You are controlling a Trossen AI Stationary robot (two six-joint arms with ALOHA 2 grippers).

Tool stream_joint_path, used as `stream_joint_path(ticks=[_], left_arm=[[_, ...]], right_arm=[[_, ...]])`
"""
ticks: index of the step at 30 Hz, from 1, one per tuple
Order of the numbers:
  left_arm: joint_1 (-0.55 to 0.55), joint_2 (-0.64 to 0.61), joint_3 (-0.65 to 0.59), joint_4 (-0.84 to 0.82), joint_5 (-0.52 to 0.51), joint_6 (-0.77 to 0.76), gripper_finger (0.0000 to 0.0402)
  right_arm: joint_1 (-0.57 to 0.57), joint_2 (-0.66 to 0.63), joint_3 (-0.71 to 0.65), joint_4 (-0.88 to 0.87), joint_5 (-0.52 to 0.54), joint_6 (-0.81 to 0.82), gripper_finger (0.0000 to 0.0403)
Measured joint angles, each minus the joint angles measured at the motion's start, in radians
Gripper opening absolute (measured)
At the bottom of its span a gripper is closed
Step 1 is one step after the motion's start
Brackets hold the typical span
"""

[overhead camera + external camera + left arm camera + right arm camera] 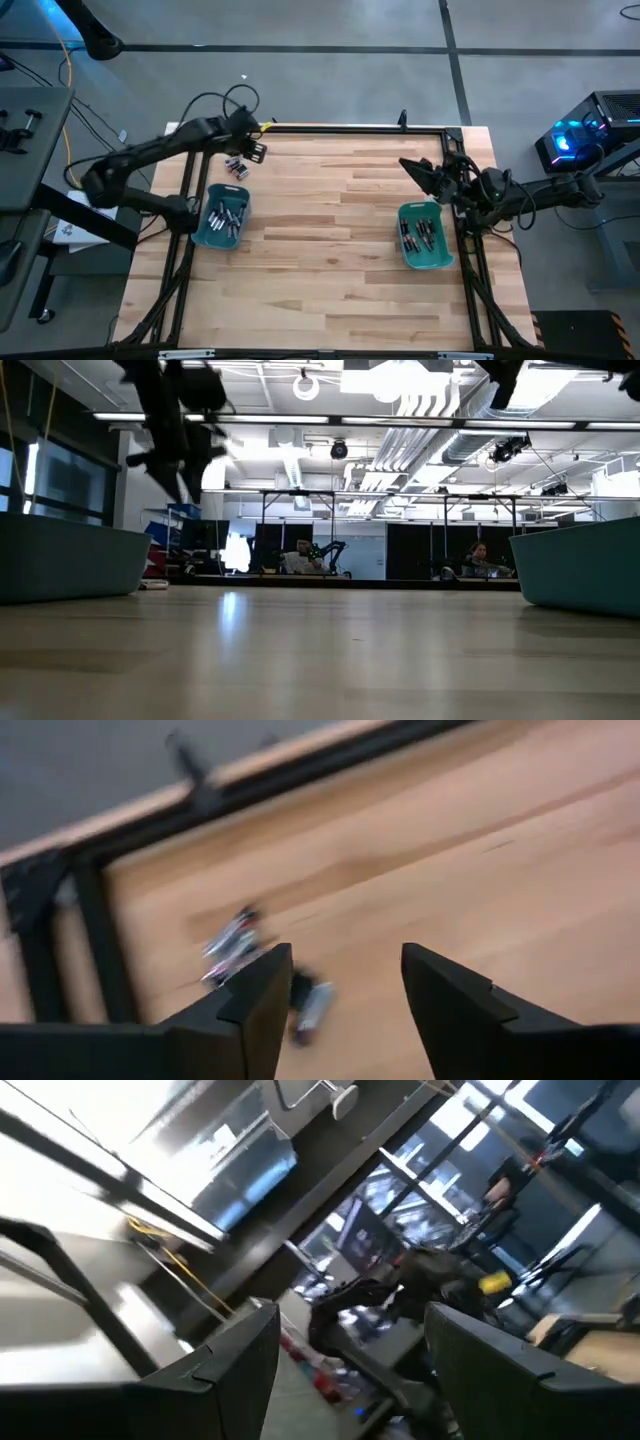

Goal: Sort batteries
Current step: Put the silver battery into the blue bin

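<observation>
A: Nearest us, what do we have?

B: Two teal plastic bins on the pale wooden table, the left bin (222,218) and the right bin (424,236), both already holding small cylindrical batteries (228,215). We judge the sorting well along.

A: And what is left?

B: A small cluster of loose batteries (236,166) on the planks beyond the left bin, shiny silver and dark. Our left gripper (252,150) hangs just above them, fingers partly open, empty.

A: Farther right?

B: Our right gripper (425,176) is raised beyond its bin, fingers apart, carrying nothing.
</observation>
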State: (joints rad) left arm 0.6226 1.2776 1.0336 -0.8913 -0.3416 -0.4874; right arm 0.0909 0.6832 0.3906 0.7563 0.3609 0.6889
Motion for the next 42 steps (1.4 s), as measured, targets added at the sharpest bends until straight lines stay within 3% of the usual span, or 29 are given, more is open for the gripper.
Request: stream_joint_path(ticks=[4,10,16,22,34,42], left_arm=[[0.105,0.121,0.000,-0.054,-0.009,0.053,0.0192],[0.206,0.250,0.000,0.012,0.044,0.273,0.0174],[0.255,0.328,0.000,0.059,0.098,0.470,0.0156],[0.282,0.389,0.000,0.094,0.095,0.568,0.0154],[0.350,0.469,0.000,0.112,0.089,0.593,0.0152],[0.350,0.496,0.002,0.171,0.098,0.632,0.0096]], right_arm=[[-0.024,0.035,0.130,-0.187,0.005,-0.106,0.0243],[-0.082,0.114,0.346,-0.453,0.003,-0.208,0.0243],[-0.112,0.184,0.489,-0.563,-0.003,-0.317,0.0243],[-0.133,0.218,0.533,-0.568,-0.005,-0.380,0.0243],[-0.182,0.219,0.532,-0.573,-0.081,-0.357,0.0243],[-0.183,0.219,0.531,-0.574,-0.081,-0.349,0.0243]])
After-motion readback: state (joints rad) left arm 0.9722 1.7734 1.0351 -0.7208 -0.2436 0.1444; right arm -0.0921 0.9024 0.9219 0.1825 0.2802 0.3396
